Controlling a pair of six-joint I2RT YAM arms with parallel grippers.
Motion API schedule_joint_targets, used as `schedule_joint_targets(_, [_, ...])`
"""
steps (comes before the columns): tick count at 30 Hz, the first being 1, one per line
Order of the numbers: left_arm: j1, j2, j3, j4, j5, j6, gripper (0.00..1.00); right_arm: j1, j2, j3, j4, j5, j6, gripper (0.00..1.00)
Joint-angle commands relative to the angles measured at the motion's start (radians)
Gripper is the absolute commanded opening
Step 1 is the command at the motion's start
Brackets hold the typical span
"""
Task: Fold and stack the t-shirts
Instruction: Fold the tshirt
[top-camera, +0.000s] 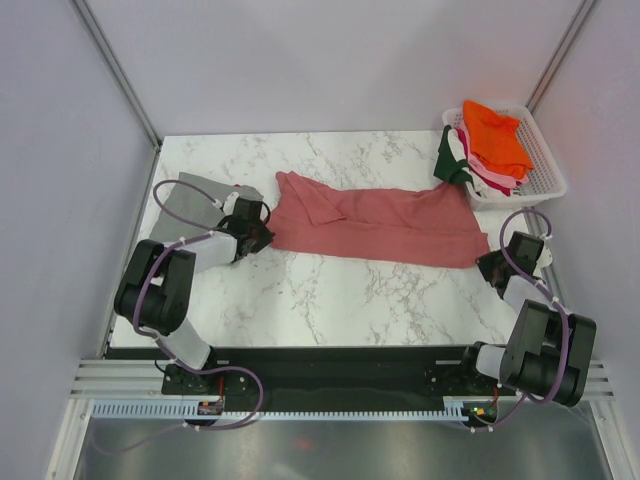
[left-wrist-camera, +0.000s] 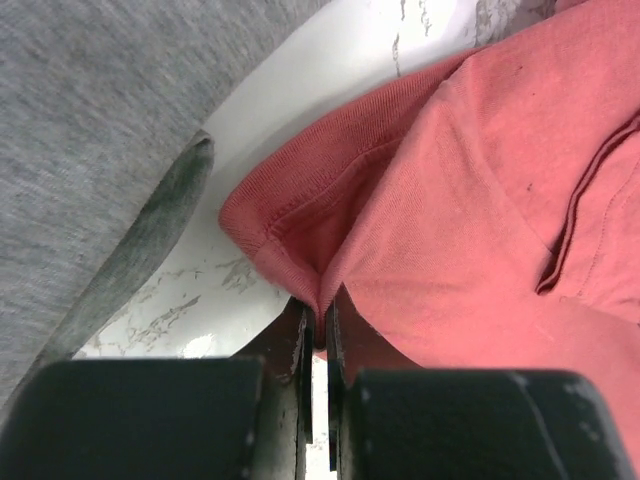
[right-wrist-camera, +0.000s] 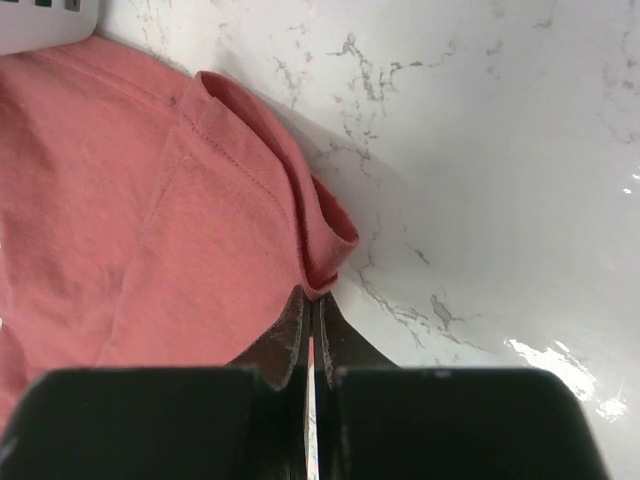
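The salmon-pink t-shirt (top-camera: 380, 225) lies spread on the table (top-camera: 350, 295), a little past the middle toward 12 o'clock in the top view. Its long axis runs from 9 o'clock to 3 o'clock, so it lies across in front of both arms and not away from them.

The left gripper (top-camera: 264, 234) is at the 9 o'clock end of the shirt. Its jaws are pressed together on a small fold of the ribbed edge. The right gripper (top-camera: 489, 265) is at the corner toward 4 o'clock and is likewise closed on a hemmed edge. It may be a sleeve opening, but the close view does not settle this.

Each arm is therefore nearest to its own end, and the cloth between them is slack and wrinkled. The next move, I think, depends on this line between the two pinches: lifting or pulling along it would stretch the shirt flat.

A grey t-shirt (top-camera: 190, 200) lies just beside the left gripper, at its 10 o'clock. More t-shirts (top-camera: 495, 140) fill the basket (top-camera: 548, 170) at 2 o'clock.
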Motion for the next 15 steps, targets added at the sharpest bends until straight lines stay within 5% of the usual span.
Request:
schedule_joint_targets(1, [0.010, -0.039, 0.049, -0.083, -0.028, 0.019, 0.02, -0.004, -0.022, 0.040, -0.031, -0.049, -0.028, 0.00])
schedule_joint_targets(15, [0.041, -0.319, 0.106, -0.338, 0.030, 0.071, 0.02, 0.096, -0.143, 0.296, -0.415, 0.004, -0.066, 0.00])
